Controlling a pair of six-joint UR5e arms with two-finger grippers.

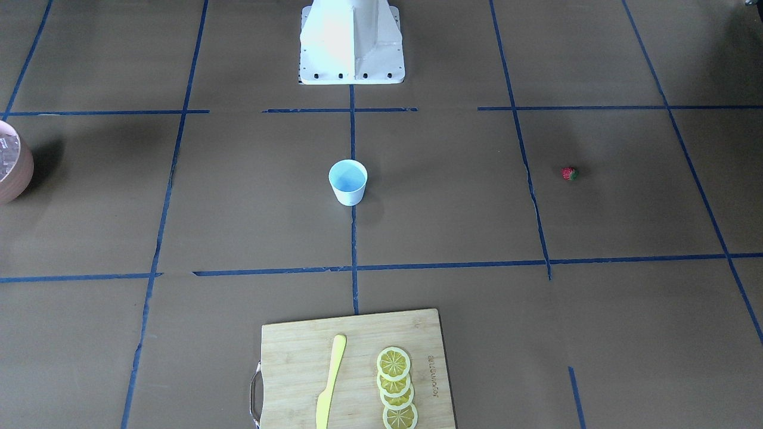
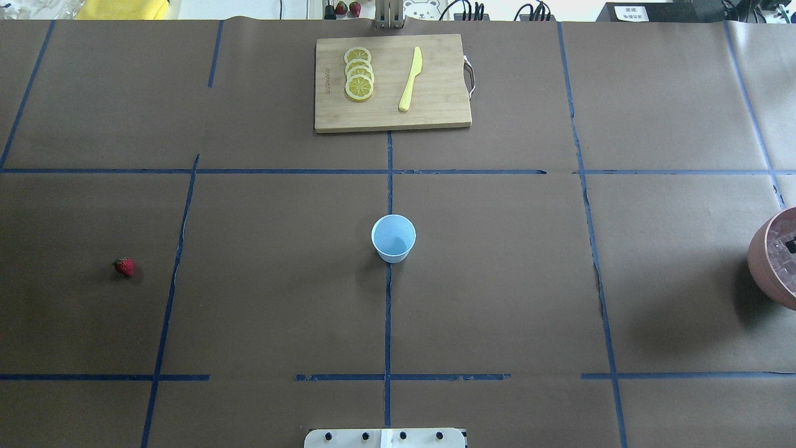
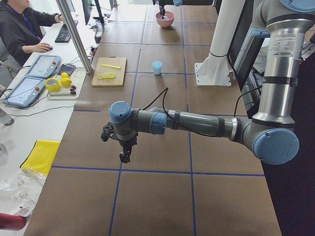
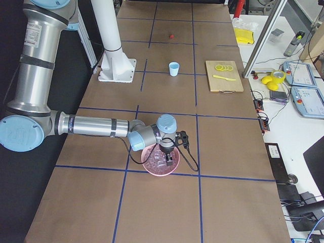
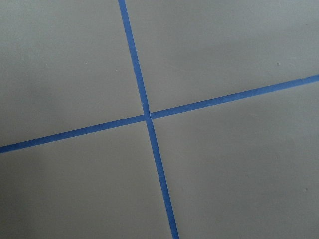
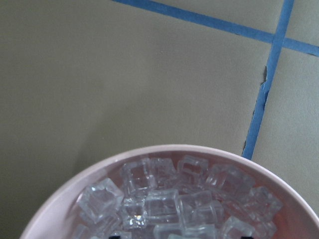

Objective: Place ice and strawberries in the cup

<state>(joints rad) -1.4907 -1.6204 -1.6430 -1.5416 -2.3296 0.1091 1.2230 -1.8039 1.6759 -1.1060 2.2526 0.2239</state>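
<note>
The white cup (image 1: 348,182) with a pale blue inside stands upright and empty at the table's middle; it also shows in the overhead view (image 2: 393,238). The tiny red strawberry (image 2: 124,267) lies alone on the robot's left side. Clear ice cubes (image 6: 164,204) fill the pink bowl (image 4: 152,169) at the robot's far right. My right gripper (image 4: 166,157) hangs low over the ice; in the right wrist view only two dark fingertips (image 6: 243,234) peek in at the bottom edge, wide apart, with nothing between them. My left gripper (image 3: 125,156) hovers over bare table far to the left, and I cannot tell whether it is open or shut.
A wooden cutting board (image 2: 435,112) with lemon slices (image 2: 359,73) and a yellow knife (image 2: 410,79) lies at the far edge. Blue tape lines cross the brown table cover. The robot's white base (image 1: 351,44) stands at the near middle. An operator sits at a side desk (image 3: 24,29).
</note>
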